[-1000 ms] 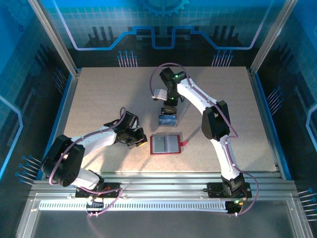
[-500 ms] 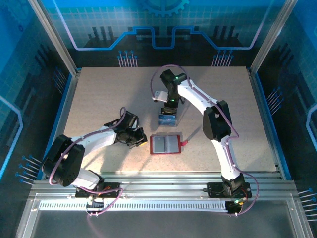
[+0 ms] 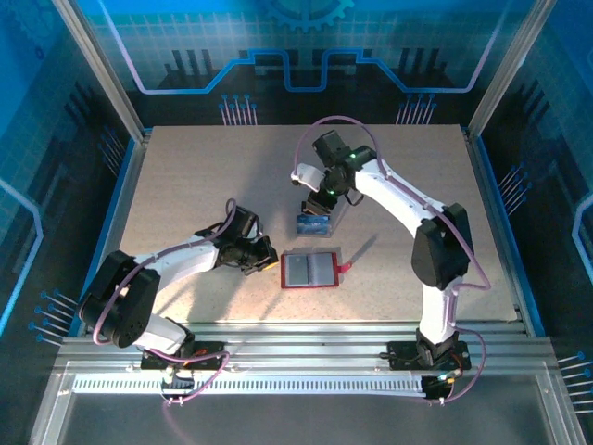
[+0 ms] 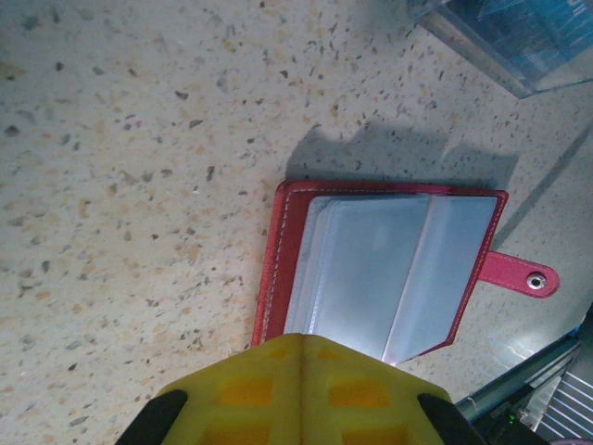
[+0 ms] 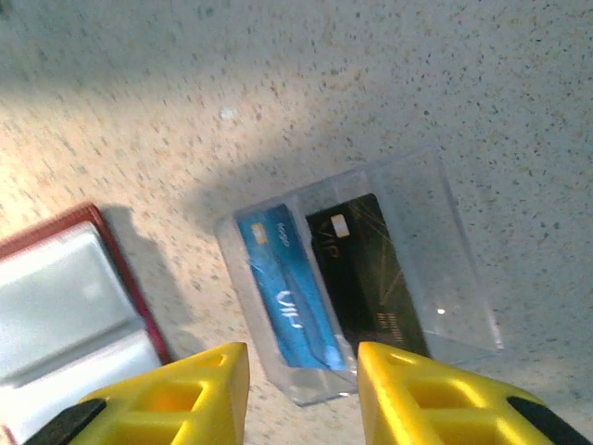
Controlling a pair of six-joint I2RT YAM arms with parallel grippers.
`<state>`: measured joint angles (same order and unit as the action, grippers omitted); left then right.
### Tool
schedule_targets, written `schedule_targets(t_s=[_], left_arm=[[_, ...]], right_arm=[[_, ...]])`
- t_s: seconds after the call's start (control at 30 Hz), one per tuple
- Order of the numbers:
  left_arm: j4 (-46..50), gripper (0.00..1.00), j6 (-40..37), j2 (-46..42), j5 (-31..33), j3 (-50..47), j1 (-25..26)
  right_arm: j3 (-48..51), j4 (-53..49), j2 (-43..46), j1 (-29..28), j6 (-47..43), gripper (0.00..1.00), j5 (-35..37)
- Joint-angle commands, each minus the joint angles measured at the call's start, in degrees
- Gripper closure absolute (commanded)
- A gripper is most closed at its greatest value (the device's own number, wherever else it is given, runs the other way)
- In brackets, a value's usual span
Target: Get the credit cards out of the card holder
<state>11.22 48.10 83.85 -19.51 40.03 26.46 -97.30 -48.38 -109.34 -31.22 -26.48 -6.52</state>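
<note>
The card holder [image 3: 310, 270] lies open and flat near the table's front middle: dark red, with greyish pockets [image 4: 389, 269] and a strap tab [image 4: 519, 275] on its right. My left gripper [image 3: 270, 263] is shut at the holder's left edge, its yellow tips [image 4: 303, 336] over the near edge with nothing between them. Two credit cards, a blue one [image 5: 287, 287] and a black one [image 5: 371, 278], lie side by side in a clear tray [image 5: 445, 232]. Above the tray hangs my right gripper [image 5: 301, 371], open and holding nothing.
The clear tray [image 3: 315, 222] sits just behind the card holder. The holder's left leaf [image 5: 56, 306] shows at the left of the right wrist view. Metal rails [image 3: 296, 338] border the table's near edge, and blue frame walls stand on both sides.
The right arm's elbow has swung to the right and its gripper has shifted slightly over the tray. My left gripper has stayed where it was beside the card holder.
</note>
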Motion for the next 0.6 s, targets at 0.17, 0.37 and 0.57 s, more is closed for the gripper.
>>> schedule_targets(t_s=[0.17, 0.37, 0.57], left_arm=[[-3.57, 0.94, 1.48, 2.45, -3.08, 0.13, -0.09], [-4.65, 0.94, 1.36, 3.66, -3.86, 0.13, 0.17], [-5.24, 0.94, 1.45, 4.41, -4.38, 0.22, 0.83]], right_arm=[[10.92, 8.44, 7.59, -0.59, 16.47, 0.65, -9.11], [20.2, 16.41, 13.34, -1.36, 28.83, 0.69, -11.23], [30.08, 25.57, 18.81, -3.17, 40.25, 0.7, -14.41]])
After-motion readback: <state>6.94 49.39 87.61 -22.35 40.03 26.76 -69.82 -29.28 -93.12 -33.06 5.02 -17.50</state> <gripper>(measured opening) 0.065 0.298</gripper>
